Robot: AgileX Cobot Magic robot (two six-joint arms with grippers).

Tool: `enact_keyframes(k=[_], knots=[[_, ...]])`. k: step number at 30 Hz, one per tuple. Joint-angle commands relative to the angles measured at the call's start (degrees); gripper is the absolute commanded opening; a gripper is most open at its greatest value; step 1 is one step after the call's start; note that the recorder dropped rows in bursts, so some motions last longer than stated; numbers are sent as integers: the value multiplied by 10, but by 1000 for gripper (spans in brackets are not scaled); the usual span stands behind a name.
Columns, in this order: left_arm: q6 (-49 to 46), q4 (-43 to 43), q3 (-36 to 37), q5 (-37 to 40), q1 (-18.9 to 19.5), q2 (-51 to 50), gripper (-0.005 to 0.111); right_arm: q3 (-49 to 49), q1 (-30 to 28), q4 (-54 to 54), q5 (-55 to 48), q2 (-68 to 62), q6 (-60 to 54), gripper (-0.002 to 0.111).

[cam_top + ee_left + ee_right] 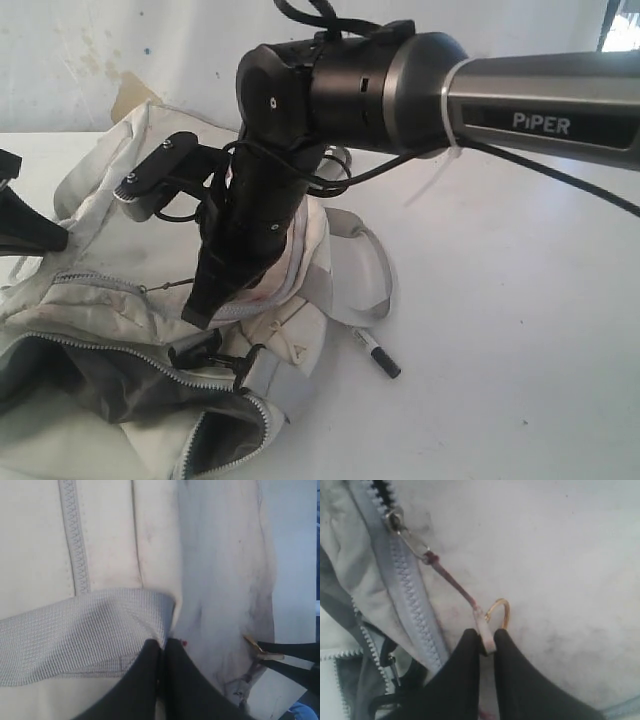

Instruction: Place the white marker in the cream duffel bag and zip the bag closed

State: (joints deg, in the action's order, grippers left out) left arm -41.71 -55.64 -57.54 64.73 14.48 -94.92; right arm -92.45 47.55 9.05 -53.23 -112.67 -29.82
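Left tool (pixel 164 642) pinched tight on cream duffel bag (pixel 35 555) at the end of the grey webbing strap (pixel 75 630). Grey zipper (pixel 75 535) passes under that strap. Right tool (pixel 268 656) grips a gold-ringed pull tab (pixel 260 649) beside the bag's zipper, smudged pale fabric beyond.

The exterior camera sits close to the right arm (pixel 540 110), facing across the counter (pixel 500 330) toward the wall (pixel 100 60), while the wrist cameras look along the left tool (pixel 162 646) and right tool (pixel 487 636) at very close range onto the bag (pixel 95 240), which all views share.
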Motion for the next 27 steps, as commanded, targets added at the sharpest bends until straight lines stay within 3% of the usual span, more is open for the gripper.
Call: enact_keyframes(k=[1,13,17,27], knots=[[25,45,-4,-26,2,3,0,-3,-1,-56,-37,15,25,0],[48,83,-4,-37,2,3,0,-3,-4,-284,-123,43,164,0],[55,83,-4,-43,2,3,0,-3,-10,-284,-167,43,176,0],[57,81,-4,-49,2,3,0,-2,-10,-238,-167,51,201,0]])
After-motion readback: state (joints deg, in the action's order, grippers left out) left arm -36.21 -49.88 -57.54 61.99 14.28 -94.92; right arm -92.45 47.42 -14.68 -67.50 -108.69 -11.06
